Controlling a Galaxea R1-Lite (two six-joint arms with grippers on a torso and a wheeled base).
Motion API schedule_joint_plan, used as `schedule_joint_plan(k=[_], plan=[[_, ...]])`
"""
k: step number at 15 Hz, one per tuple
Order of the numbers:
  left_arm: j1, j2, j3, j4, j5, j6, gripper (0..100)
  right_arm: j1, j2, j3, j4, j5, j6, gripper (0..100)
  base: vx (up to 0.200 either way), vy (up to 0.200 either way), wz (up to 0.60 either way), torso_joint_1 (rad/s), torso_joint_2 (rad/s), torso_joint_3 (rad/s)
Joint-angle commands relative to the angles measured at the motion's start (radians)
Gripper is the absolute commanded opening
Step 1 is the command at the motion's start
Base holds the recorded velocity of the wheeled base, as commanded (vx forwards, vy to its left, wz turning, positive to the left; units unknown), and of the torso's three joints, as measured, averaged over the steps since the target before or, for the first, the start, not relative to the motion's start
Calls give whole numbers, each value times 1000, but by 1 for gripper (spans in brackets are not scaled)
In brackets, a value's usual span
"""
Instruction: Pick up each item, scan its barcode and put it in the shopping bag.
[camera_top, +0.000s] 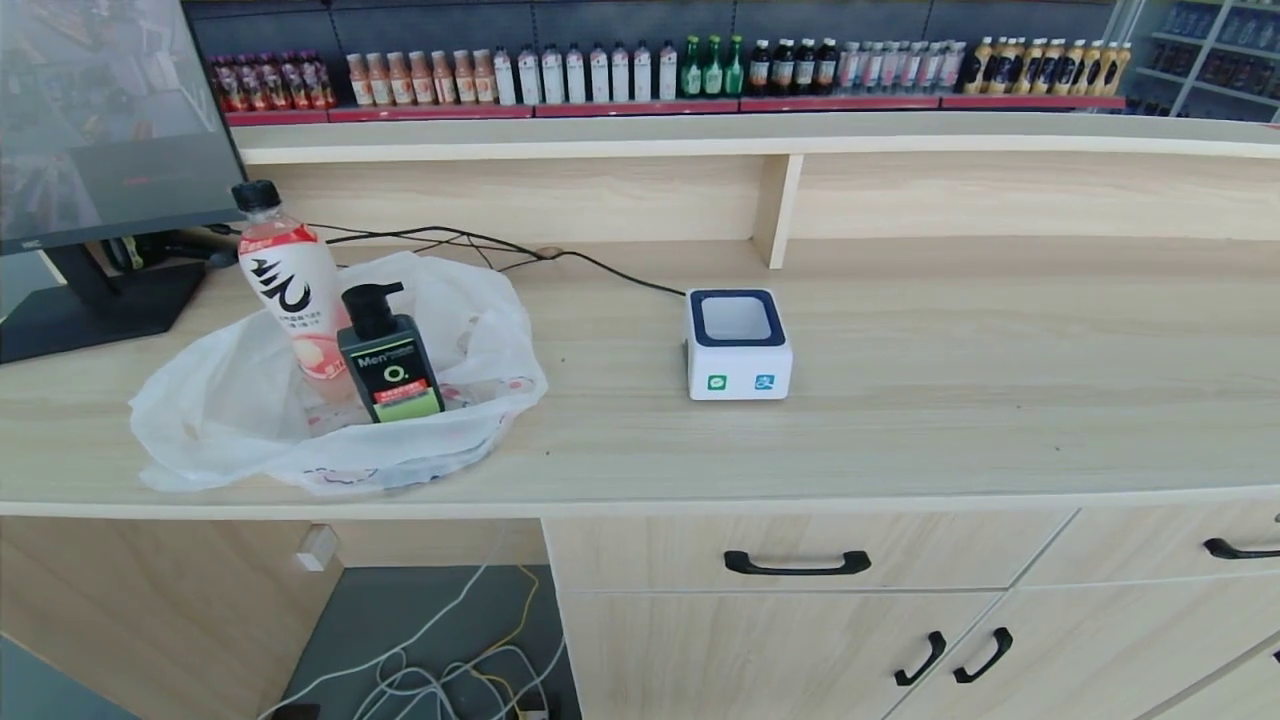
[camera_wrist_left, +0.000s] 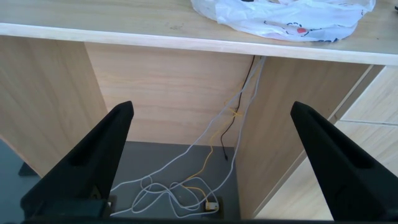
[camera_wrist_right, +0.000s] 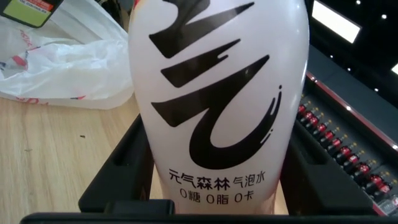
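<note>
On the counter (camera_top: 900, 400), the shopping bag (camera_top: 220, 400) is lying open toward the robot's left, with a standing bottle (camera_top: 288, 280) and a pump bottle (camera_top: 388, 355) sitting upright inside it; the scanner (camera_top: 738, 345) is resting well apart to its right. Near the bag, the right gripper (camera_wrist_right: 217, 162) is clamping a held bottle (camera_wrist_right: 217, 93) across its width; the right arm is therefore likely the one placed for the coming move, while the left gripper (camera_wrist_left: 211, 109) is hanging below the counter edge, jaws apart and empty.
</note>
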Motion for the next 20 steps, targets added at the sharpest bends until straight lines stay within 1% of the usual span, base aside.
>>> schedule_joint_plan(k=[1, 3, 5, 6, 8, 9, 10, 11, 12, 13, 14, 16, 17, 19, 20], plan=[[0, 0, 0, 0, 0, 0, 100, 8, -26, 5, -5, -11, 1, 0, 0, 0, 0, 0, 0, 0], [0, 0, 0, 0, 0, 0, 100, 20, -44, 22, -5, -42, 3, 0, 0, 0, 0, 0, 0, 0], [0, 0, 0, 0, 0, 0, 100, 48, -66, 34, -5, -121, 29, 0, 0, 0, 0, 0, 0, 0], [0, 0, 0, 0, 0, 0, 100, 74, -86, 34, -5, -209, 69, 0, 0, 0, 0, 0, 0, 0], [0, 0, 0, 0, 0, 0, 100, 105, -106, 34, -5, -315, 138, 0, 0, 0, 0, 0, 0, 0], [0, 0, 0, 0, 0, 0, 100, 124, -126, 34, -5, -407, 193, 0, 0, 0, 0, 0, 0, 0], [0, 0, 0, 0, 0, 0, 100, 124, -126, 34, -5, -407, 193, 0, 0, 0, 0, 0, 0, 0], [0, 0, 0, 0, 0, 0, 100, 151, -146, 32, -5, -557, 274, 0, 0, 0, 0, 0, 0, 0], [0, 0, 0, 0, 0, 0, 100, 177, -161, 32, -5, -668, 354, 0, 0, 0, 0, 0, 0, 0], [0, 0, 0, 0, 0, 0, 100, 193, -166, 34, -5, -698, 393, 0, 0, 0, 0, 0, 0, 0], [0, 0, 0, 0, 0, 0, 100, 198, -166, 34, -5, -700, 416, 0, 0, 0, 0, 0, 0, 0], [0, 0, 0, 0, 0, 0, 100, 240, -160, 35, -5, -701, 526, 0, 0, 0, 0, 0, 0, 0], [0, 0, 0, 0, 0, 0, 100, 247, -158, 43, -5, -703, 554, 0, 0, 0, 0, 0, 0, 0], [0, 0, 0, 0, 0, 0, 100, 258, -186, 109, -5, -703, 612, 0, 0, 0, 0, 0, 0, 0], [0, 0, 0, 0, 0, 0, 100, 259, -206, 147, -5, -703, 618, 0, 0, 0, 0, 0, 0, 0]])
